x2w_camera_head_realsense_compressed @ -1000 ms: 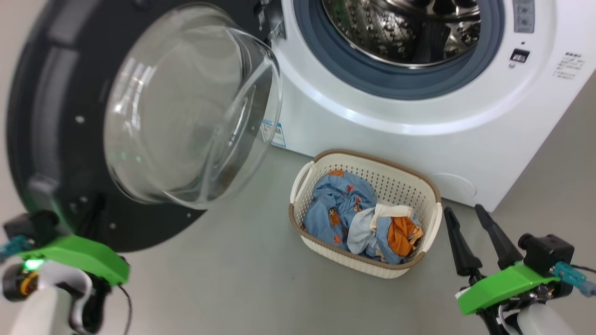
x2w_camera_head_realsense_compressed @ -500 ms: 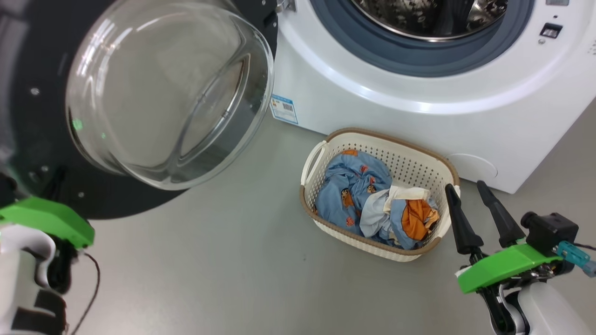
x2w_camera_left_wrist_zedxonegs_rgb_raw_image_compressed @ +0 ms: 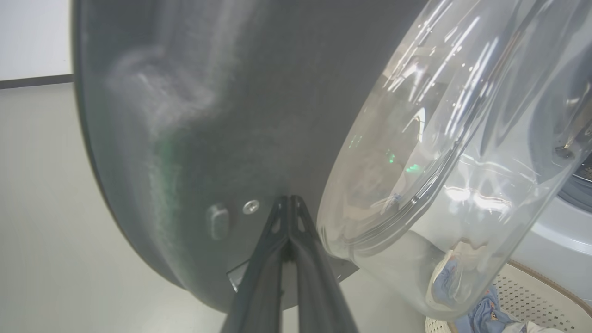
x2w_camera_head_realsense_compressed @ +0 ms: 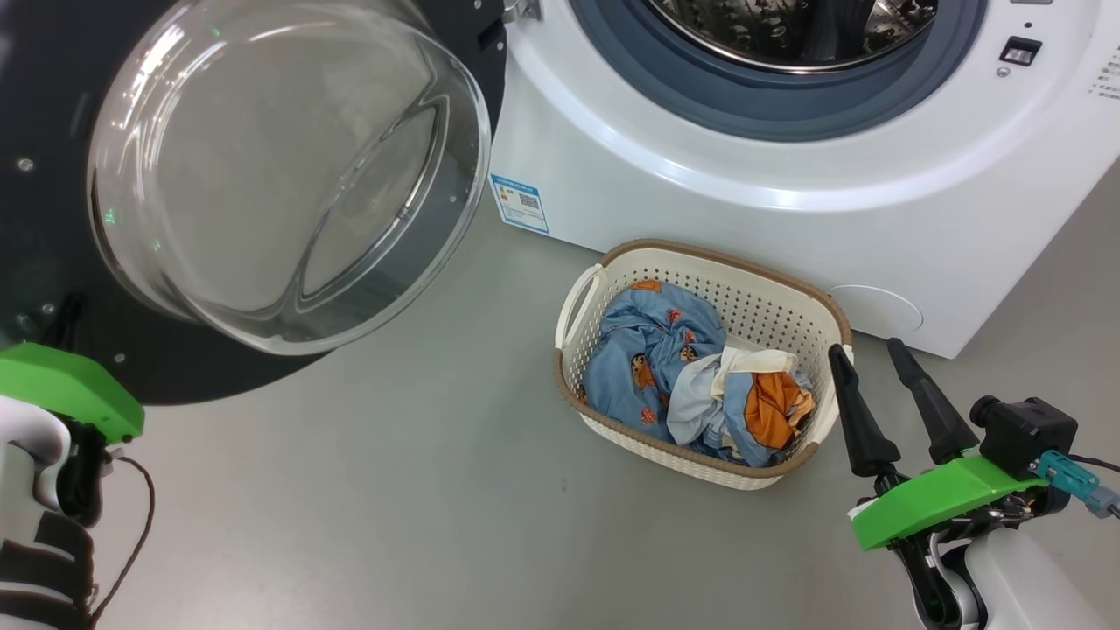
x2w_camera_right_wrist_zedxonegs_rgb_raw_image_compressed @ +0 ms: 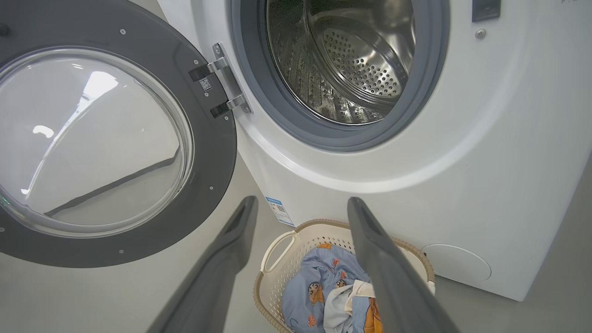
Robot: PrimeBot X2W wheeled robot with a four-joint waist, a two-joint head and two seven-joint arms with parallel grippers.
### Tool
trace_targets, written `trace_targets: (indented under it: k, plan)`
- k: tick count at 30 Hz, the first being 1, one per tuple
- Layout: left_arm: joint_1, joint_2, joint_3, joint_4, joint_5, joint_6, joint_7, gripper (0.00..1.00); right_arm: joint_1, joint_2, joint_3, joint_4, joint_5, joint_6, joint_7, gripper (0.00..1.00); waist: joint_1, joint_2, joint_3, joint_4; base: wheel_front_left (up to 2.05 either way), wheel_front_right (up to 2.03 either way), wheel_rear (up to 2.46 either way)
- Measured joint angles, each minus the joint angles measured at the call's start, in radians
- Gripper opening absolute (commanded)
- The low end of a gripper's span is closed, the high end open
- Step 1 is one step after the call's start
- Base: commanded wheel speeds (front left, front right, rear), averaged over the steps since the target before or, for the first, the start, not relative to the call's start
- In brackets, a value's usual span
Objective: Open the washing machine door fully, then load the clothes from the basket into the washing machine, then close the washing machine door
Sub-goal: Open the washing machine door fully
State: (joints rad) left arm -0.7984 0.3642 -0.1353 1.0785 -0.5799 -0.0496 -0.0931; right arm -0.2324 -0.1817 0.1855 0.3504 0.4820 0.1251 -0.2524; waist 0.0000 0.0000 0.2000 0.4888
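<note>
Head view: the washing machine door (x2w_camera_head_realsense_compressed: 44, 245) stands swung wide open at the left, its clear glass bowl (x2w_camera_head_realsense_compressed: 280, 175) bulging toward the camera. The washing machine (x2w_camera_head_realsense_compressed: 700, 201) fills the top, with its grey gasket (x2w_camera_head_realsense_compressed: 770, 114) and a strip of steel drum (x2w_camera_head_realsense_compressed: 787, 31) at the upper edge, and a blue label (x2w_camera_head_realsense_compressed: 521, 203) at its lower front corner. The basket (x2w_camera_head_realsense_compressed: 761, 306) sits on the grey floor (x2w_camera_head_realsense_compressed: 394, 490) just in front of the machine, with the clothes (x2w_camera_head_realsense_compressed: 656, 376) heaped inside it. The right gripper (x2w_camera_head_realsense_compressed: 868, 347) hangs just beside the basket's right end; its jaws are spread apart and hold nothing.

Left wrist view: the left gripper (x2w_camera_left_wrist_zedxonegs_rgb_raw_image_compressed: 289, 201) has its jaws pressed together, empty. The tips lie at the door's dark inner face, next to a small screw (x2w_camera_left_wrist_zedxonegs_rgb_raw_image_compressed: 251, 206) and just left of the glass bowl. Whether they touch the door I cannot tell. A corner of the basket and some blue cloth show at the lower right.

Right wrist view: the two long jaws stand wide apart, framing the basket's near end below. The clothes lie in the basket, and the drum is open and bare above. The door hangs from its hinge (x2w_camera_right_wrist_zedxonegs_rgb_raw_image_compressed: 224, 78) at the left.
</note>
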Motion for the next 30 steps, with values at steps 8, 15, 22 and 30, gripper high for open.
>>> trace_targets:
  k: [8,15,22,30]
  plan:
    - [-0.017,0.006,-0.013,0.058,0.0,-0.022,-0.032,0.0,0.0,0.001,0.0,0.002,0.001,0.0,0.0,1.0,0.0,0.0,-0.013,-0.011,0.0,0.0,0.0]
    - [-0.014,0.009,-0.027,0.083,0.0,-0.048,-0.069,0.0,0.002,0.004,-0.002,0.004,0.002,0.0,0.0,1.0,0.0,0.0,-0.042,-0.02,0.0,0.0,0.0]
    - [0.027,0.01,-0.044,0.083,-0.001,-0.065,-0.102,0.0,0.025,0.015,-0.005,0.003,0.004,0.0,0.0,1.0,-0.0001,0.0,-0.071,-0.029,0.0,0.0,0.0]
    - [0.076,-0.002,-0.054,0.044,-0.017,-0.073,-0.128,0.0,0.037,0.015,-0.008,-0.001,0.004,0.0,0.0,1.0,-0.0001,0.0,-0.08,-0.046,0.0,0.0,0.0]
